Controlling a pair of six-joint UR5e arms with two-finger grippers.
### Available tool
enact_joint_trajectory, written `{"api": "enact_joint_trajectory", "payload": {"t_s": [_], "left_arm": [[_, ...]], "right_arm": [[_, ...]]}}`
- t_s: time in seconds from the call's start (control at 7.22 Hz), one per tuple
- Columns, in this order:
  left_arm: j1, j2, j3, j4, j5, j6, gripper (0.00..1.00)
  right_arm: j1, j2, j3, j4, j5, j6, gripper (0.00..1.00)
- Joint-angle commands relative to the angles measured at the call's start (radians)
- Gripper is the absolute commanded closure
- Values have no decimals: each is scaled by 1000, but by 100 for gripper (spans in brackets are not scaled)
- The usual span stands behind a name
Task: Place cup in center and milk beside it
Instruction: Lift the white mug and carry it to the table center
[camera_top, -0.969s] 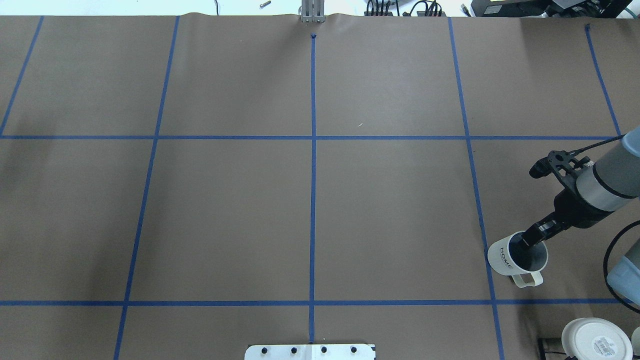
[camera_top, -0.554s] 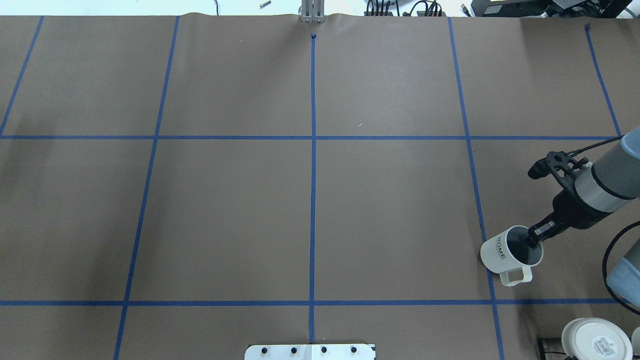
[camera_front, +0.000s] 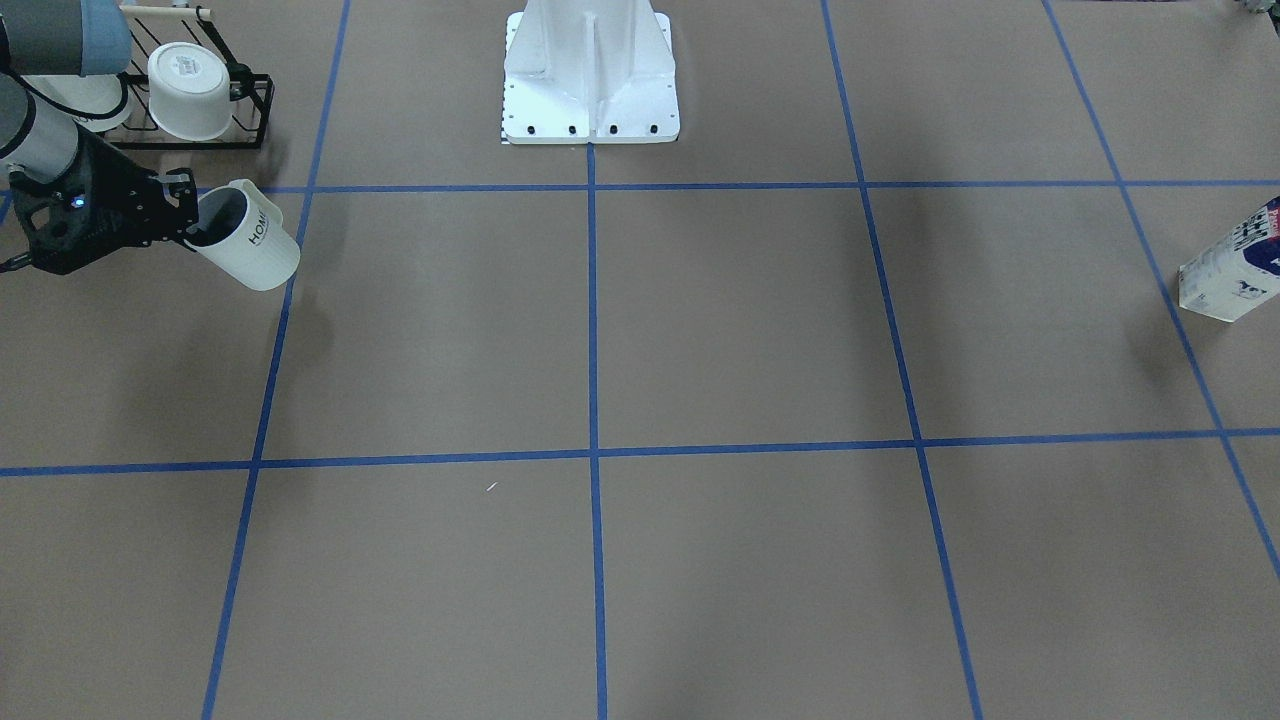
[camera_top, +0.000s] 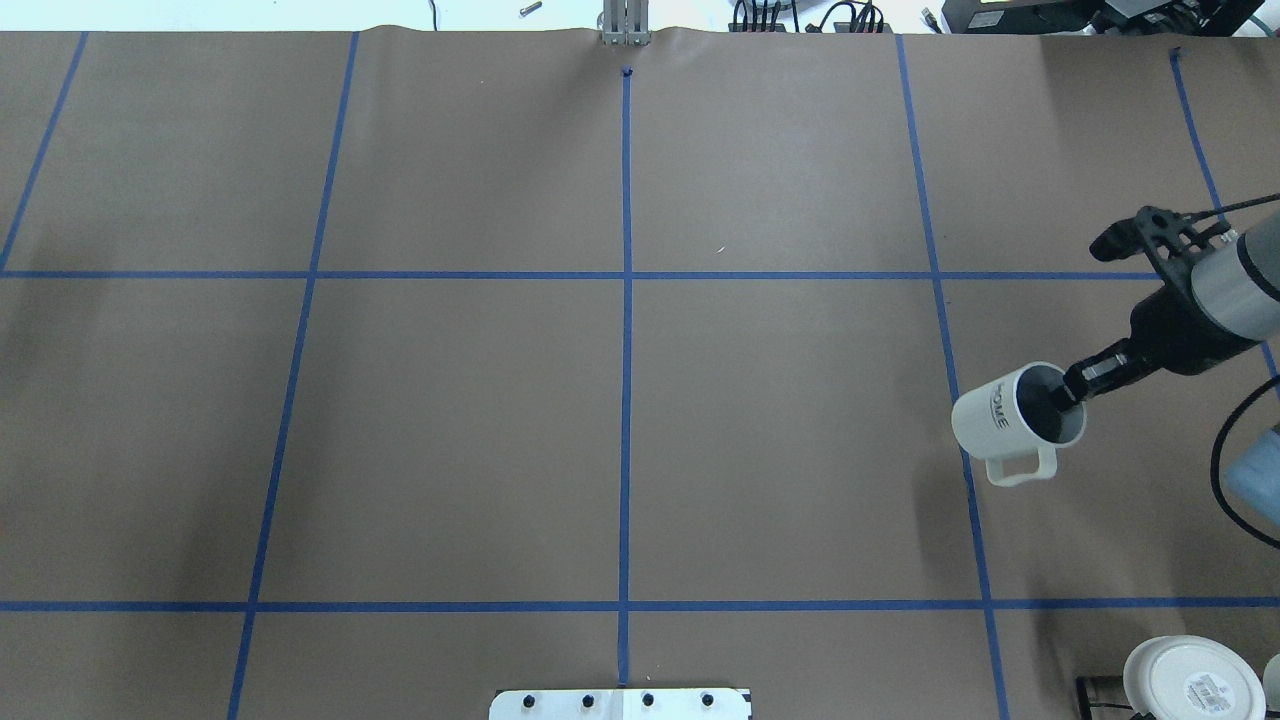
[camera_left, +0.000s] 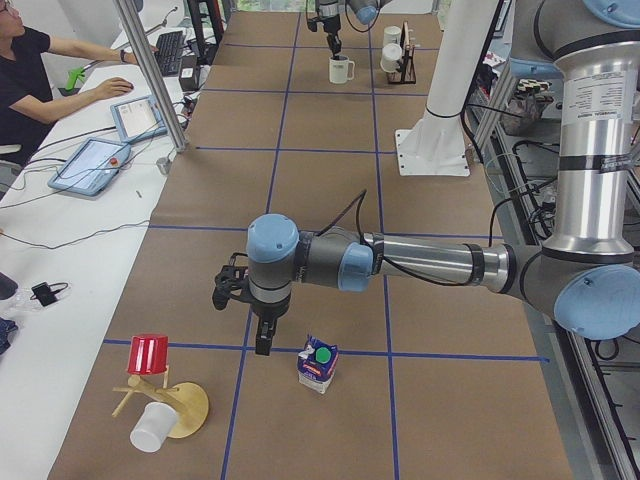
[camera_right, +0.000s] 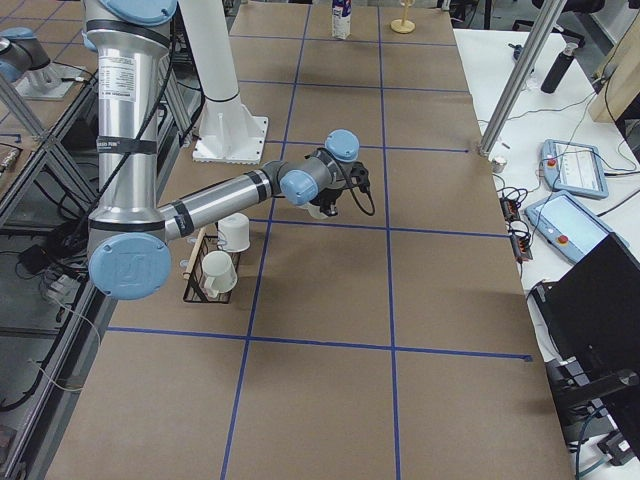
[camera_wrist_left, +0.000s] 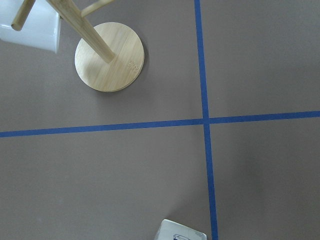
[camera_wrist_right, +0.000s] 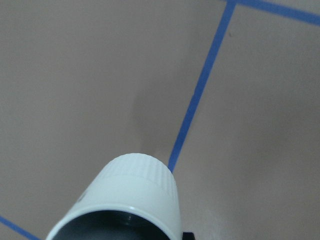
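The white cup (camera_top: 1005, 420) with dark lettering hangs tilted above the table near the right blue tape line. My right gripper (camera_top: 1070, 392) is shut on its rim, one finger inside. The cup also shows in the front view (camera_front: 255, 245) and the right wrist view (camera_wrist_right: 132, 197). The milk (camera_front: 1232, 268), a blue and white carton with a green cap (camera_left: 322, 354), stands at the table's far left end. My left gripper (camera_left: 262, 338) hovers beside it, a little apart; I cannot tell whether it is open. The center (camera_top: 627, 275) is bare.
A black rack with cream-white mugs (camera_front: 190, 78) stands by the robot's right side. The white base plate (camera_front: 590, 100) sits at the near middle edge. A wooden mug tree (camera_left: 165, 400) with a red cup stands near the milk. An operator (camera_left: 30, 70) sits at a side desk.
My right gripper has lifted the cup and carried it away from the robot, upward in the overhead view. The cup is tilted further over.
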Motion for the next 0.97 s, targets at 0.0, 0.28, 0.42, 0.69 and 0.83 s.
{"api": "enact_joint_trajectory", "payload": {"t_s": [0.0, 0.28, 0.42, 0.69, 0.83], "left_arm": [[0, -2, 1, 0, 1, 0, 1], [0, -5, 0, 0, 0, 0, 1], [0, -5, 0, 0, 0, -1, 1], [0, -8, 1, 0, 1, -1, 1], [0, -10, 3, 2, 1, -1, 1]], "right_arm": [[61, 294, -104, -238, -20, 58, 100], [44, 545, -287, -333, -88, 67, 100], [26, 657, -404, -332, -111, 78, 100], [-73, 849, -622, -280, -166, 165, 100], [-138, 880, -671, -223, -207, 213, 100]]}}
